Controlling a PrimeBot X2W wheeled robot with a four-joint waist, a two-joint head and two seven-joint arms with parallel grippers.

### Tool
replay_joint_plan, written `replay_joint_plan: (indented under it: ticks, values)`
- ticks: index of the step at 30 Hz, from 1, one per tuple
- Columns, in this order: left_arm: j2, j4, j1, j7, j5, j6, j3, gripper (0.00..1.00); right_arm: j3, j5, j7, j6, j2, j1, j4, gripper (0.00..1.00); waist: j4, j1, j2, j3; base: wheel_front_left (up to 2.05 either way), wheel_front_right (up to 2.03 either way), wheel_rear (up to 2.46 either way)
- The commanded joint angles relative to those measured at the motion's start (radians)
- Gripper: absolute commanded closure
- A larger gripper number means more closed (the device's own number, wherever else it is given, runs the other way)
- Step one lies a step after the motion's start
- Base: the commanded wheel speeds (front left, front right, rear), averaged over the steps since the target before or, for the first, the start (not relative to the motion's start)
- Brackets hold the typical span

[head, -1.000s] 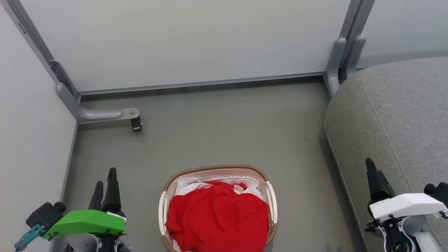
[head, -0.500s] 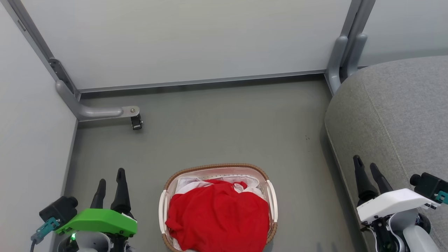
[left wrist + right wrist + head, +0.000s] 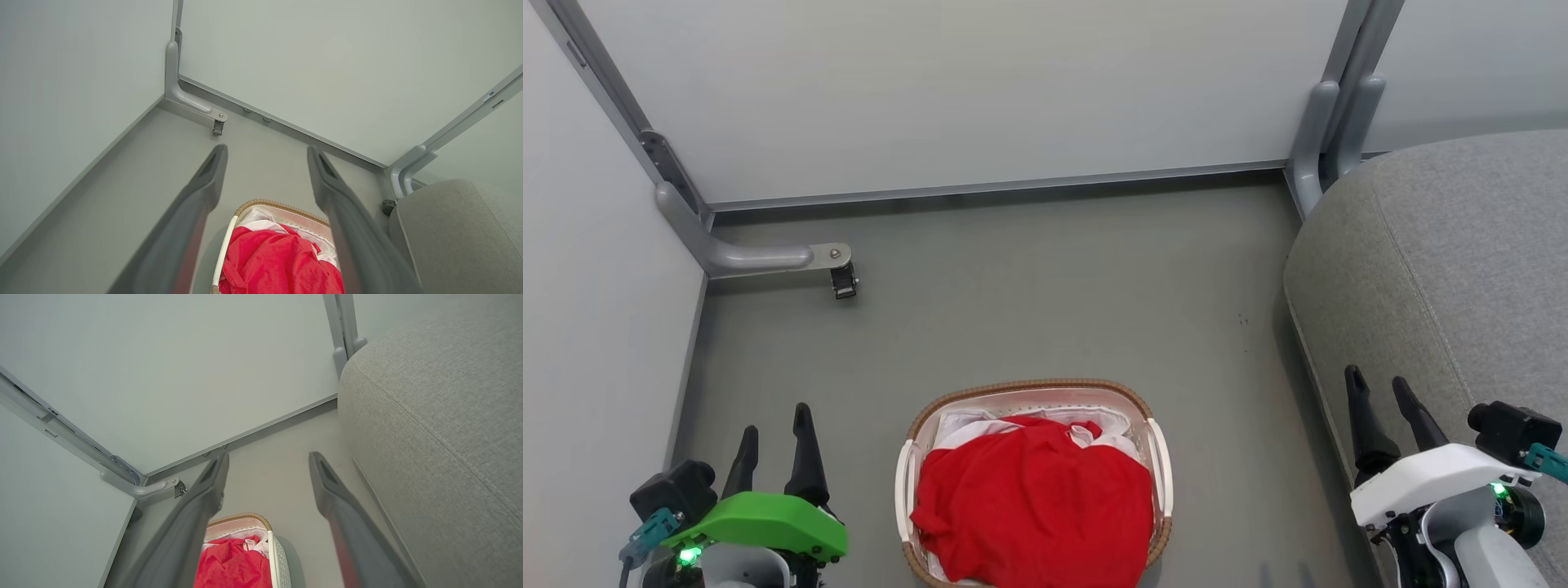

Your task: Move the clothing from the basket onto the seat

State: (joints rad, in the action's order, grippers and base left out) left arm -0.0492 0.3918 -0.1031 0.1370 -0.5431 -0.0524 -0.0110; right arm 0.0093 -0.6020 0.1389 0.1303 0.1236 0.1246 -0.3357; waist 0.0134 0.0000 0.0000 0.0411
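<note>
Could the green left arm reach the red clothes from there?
Probably yes: the left pincer stands open beside the basket, and nothing lies over the red clothing or between them.

In the head view the bottom edge cuts off the near end of the basket point(image 3: 913, 441), and the red clothing point(image 3: 1033, 506) heaped in it hides whatever lies beneath. The seat point(image 3: 1462, 269) runs out past the right edge. In the wrist views the fingers point(image 3: 192, 220) of the left gripper point(image 3: 266, 151) and those of the right gripper point(image 3: 267, 455) blur toward the bottom edge and cover part of the basket.
</note>
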Motion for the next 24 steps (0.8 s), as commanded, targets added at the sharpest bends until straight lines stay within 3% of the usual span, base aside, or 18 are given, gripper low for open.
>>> replay_joint_plan:
  ticks: [1, 24]
  values:
    - [-0.008, -0.005, -0.014, 0.011, 0.03, 0.009, 0.0, 0.0, -0.001, 0.033, 0.01, 0.0, 0.01, 0.02, 0.002, 0.0, 0.001, 0.0, 0.0, 0.0, 0.0, 0.0, 0.0]
    - [-0.002, -0.014, 0.022, 0.066, 0.233, 0.035, -0.013, 0.0, -0.018, 0.248, 0.065, 0.0, -0.01, 0.01, -0.025, 0.0, 0.007, 0.0, 0.0, 0.006, 0.0, 0.0, 0.0]
